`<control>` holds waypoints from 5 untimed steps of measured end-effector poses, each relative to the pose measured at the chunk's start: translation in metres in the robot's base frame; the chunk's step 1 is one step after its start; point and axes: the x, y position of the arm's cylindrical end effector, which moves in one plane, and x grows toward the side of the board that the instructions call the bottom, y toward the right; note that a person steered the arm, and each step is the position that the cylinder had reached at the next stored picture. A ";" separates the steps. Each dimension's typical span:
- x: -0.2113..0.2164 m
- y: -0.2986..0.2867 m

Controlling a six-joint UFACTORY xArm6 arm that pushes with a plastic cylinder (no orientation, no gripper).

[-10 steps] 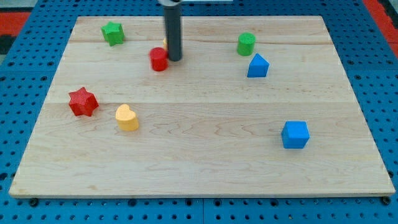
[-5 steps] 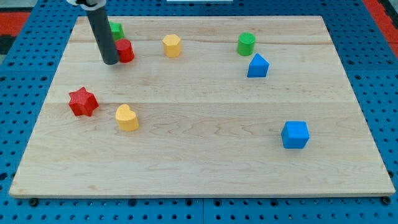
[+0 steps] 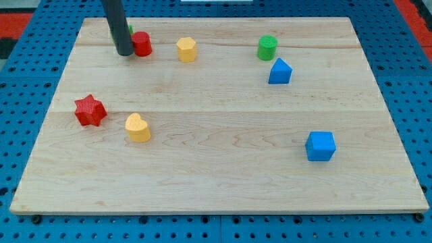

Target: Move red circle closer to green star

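The red circle (image 3: 142,44) is a short red cylinder near the view's top left of the wooden board (image 3: 216,175). The green star (image 3: 130,32) is almost wholly hidden behind my rod; only a sliver shows just left of and above the red circle. My tip (image 3: 125,52) rests on the board right against the red circle's left side, below the green star.
A yellow hexagonal block (image 3: 186,49) sits to the right of the red circle. A green cylinder (image 3: 267,47) and a blue house-shaped block (image 3: 279,71) are at the upper right. A red star (image 3: 90,111) and yellow heart (image 3: 138,127) lie at the left. A blue cube (image 3: 320,146) is lower right.
The red circle has gone left past the yellow block and then up, ending beside the green star. My tip moved left and then slightly up and right, covering the green star.
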 end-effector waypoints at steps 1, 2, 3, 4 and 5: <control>0.024 0.037; 0.031 0.066; 0.006 0.063; -0.011 0.060; -0.013 0.041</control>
